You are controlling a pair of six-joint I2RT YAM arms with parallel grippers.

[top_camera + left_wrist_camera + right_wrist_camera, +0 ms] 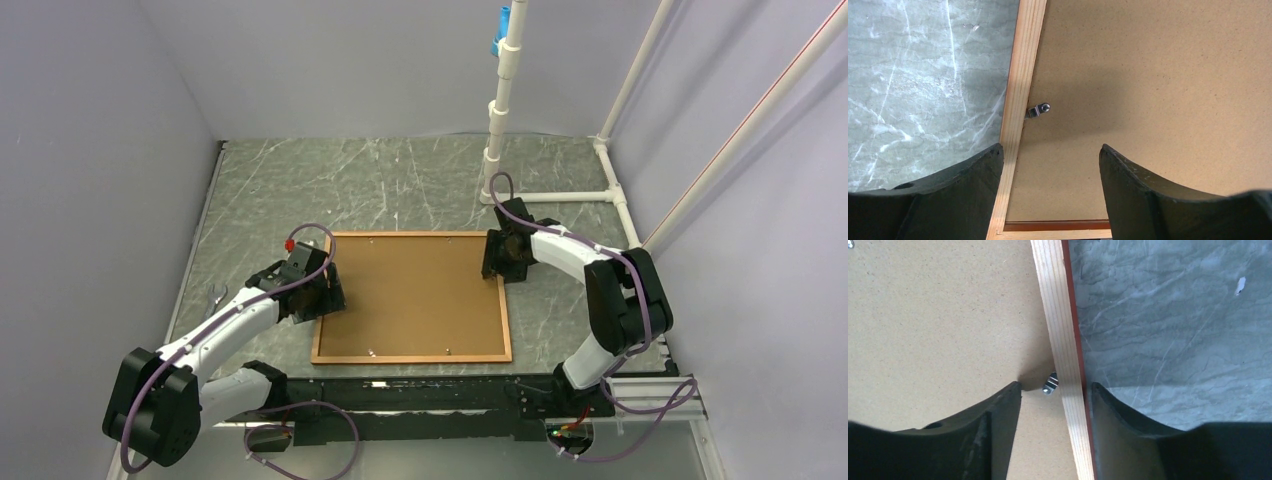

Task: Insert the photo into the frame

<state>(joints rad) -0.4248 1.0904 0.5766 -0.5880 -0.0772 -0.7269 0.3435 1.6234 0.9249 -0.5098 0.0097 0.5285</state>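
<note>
The frame (410, 357) lies face down on the marble table, its thin wooden rails around a plain brown backing board (415, 295). The photo is hidden. My left gripper (325, 298) hangs open over the frame's left rail (1020, 85), one finger over the table and the other over the board. A small metal clip (1038, 110) sits just ahead of it. My right gripper (503, 262) is open astride the right rail (1055, 315) near the far right corner. Its outer finger is close against the rail's red edge, and a turn clip (1050, 382) lies between the jaws.
A white pipe stand (500, 130) rises behind the frame at the back right, with pipes running along the right wall. A small metal tool (215, 298) lies at the table's left edge. Grey walls close in both sides.
</note>
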